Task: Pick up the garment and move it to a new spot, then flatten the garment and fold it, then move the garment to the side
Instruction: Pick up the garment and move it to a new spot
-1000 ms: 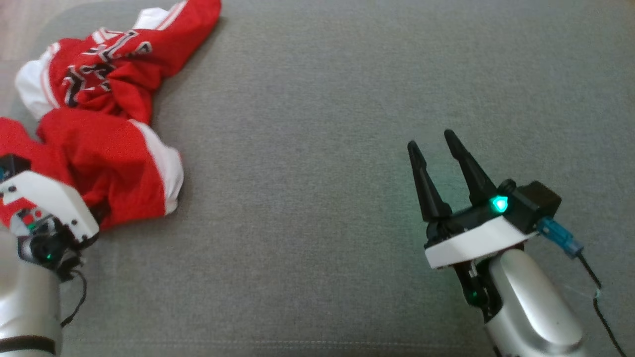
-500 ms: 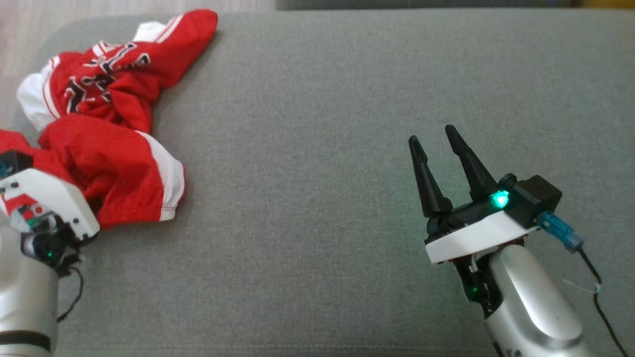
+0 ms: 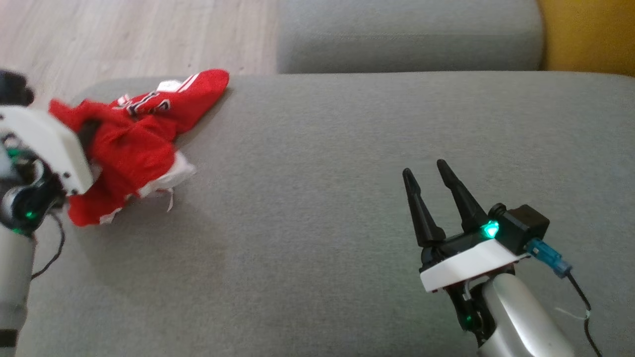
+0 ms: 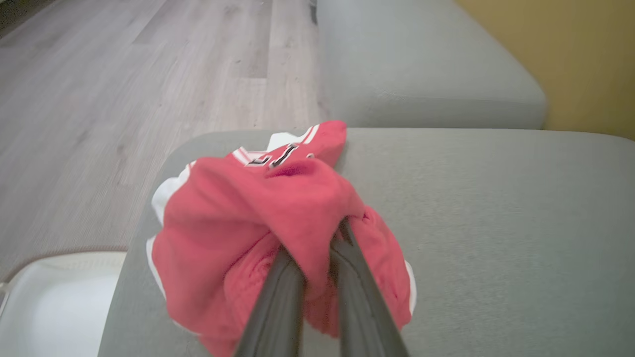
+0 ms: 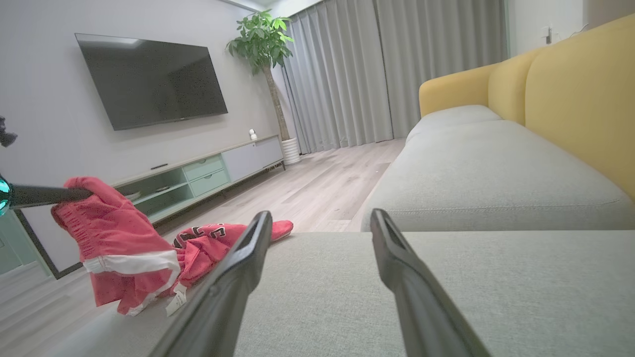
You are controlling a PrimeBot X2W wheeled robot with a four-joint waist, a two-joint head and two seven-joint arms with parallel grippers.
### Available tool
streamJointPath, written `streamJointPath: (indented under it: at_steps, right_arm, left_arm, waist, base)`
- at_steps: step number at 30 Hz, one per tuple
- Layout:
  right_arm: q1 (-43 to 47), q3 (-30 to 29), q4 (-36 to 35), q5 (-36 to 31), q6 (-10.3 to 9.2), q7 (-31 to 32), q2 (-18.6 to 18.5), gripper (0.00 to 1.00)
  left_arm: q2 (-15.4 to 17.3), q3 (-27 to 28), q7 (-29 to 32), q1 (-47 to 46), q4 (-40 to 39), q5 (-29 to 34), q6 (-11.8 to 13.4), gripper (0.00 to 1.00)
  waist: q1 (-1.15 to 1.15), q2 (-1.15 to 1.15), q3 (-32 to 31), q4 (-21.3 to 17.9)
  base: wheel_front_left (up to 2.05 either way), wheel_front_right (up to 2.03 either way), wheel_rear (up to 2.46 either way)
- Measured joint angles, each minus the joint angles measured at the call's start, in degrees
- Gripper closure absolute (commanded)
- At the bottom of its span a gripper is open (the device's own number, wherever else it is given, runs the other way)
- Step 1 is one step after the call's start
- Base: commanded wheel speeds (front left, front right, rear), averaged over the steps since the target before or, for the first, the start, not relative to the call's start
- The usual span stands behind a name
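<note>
Red fabric is pinched tight in the left tool (image 4: pixel 315 248), its pale arm (image 3: pixel 12 277) rising at the frame's left edge. The garment (image 3: pixel 134 144) hangs from it, a separate lettered one lying on the grey sofa cushion (image 3: pixel 347 148)'s upper-left corner. Lower right, the right tool (image 3: pixel 424 173) hovers, fingers spread, empty.

The garment (image 3: pixel 134 144) is red with white bands, bunched and wrinkled. My left gripper (image 4: pixel 317 243) pinches a fold of it, so it hangs raised while a separate lettered garment lies on the grey cushion (image 3: pixel 347 148), near its far left corner.
</note>
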Motion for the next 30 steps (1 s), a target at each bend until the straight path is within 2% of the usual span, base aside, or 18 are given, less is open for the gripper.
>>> streamJointPath:
  at_steps: [4, 7, 12, 17, 22, 23, 24, 25, 30]
  right_arm:
    - [0.0, 0.0, -0.3, 0.0, 0.00, 0.0, 0.0, 0.00]
    - [-0.1, 0.1, -0.7, 0.0, 0.00, 0.0, 0.1, 0.00]
    - [-0.2, 0.4, -1.6, -0.1, 0.00, 0.0, 0.1, 0.00]
    - [-0.3, 0.2, -1.9, -0.1, 0.00, 0.0, 0.1, 0.00]
    - [-0.7, 0.0, -2.3, -0.1, 0.00, 0.0, -0.1, 0.00]
    - [-1.0, 0.0, -2.3, -0.1, 0.00, 0.0, -0.1, 0.00]
    - [-1.3, 0.0, -2.3, -0.1, 0.00, 0.0, -0.2, 0.00]
    - [-1.7, 0.0, -2.3, -0.1, 0.00, 0.0, -0.2, 0.00]
    - [-1.8, 0.5, -2.0, -0.1, 0.00, 0.0, -0.3, 0.00]
  left_arm:
    - [0.4, -2.3, 2.5, 0.0, -10.9, -1.6, 0.0, 1.00]
    - [-0.7, -3.5, 4.1, 0.0, -18.3, -3.0, 0.0, 1.00]
    - [-6.7, -6.1, 5.4, -0.3, -26.6, -7.2, 0.1, 1.00]
    - [-8.9, -9.1, 5.9, 0.0, -27.3, -8.8, 0.1, 1.00]
    - [-3.7, -18.3, 1.0, 2.2, -20.9, -5.0, 0.0, 1.00]
    - [-2.4, -20.0, -0.8, 2.7, -18.5, -4.4, -0.2, 0.96]
    - [-1.4, -21.1, -2.6, 3.2, -15.5, -3.9, -0.4, 0.52]
    - [-0.5, -21.7, -4.6, 3.6, -12.2, -3.1, -0.4, 0.00]
    - [0.9, -24.3, -13.3, 3.2, 1.3, -2.1, -0.4, 0.00]
  waist:
    - [0.00, 0.00, -0.9, -2.6]
    - [0.00, 0.00, -1.3, -5.0]
    - [0.00, 0.00, -1.3, -9.7]
    - [0.00, 0.00, -0.7, -13.4]
    - [0.00, 0.00, 0.9, -17.2]
    - [0.00, 0.00, 1.3, -17.8]
    - [0.00, 0.00, 1.7, -18.2]
    - [0.00, 0.00, 2.0, -18.6]
    - [0.01, 0.00, 2.8, -18.9]
  base:
    - [0.00, 0.00, 0.00]
    - [0.00, 0.00, 0.00]
    - [0.00, 0.00, 0.00]
    - [0.00, 0.00, 0.00]
    - [0.00, 0.00, 0.00]
    - [0.00, 0.00, 0.00]
    - [0.00, 0.00, 0.00]
    - [0.00, 0.00, 0.00]
    - [0.00, 0.00, 0.00]
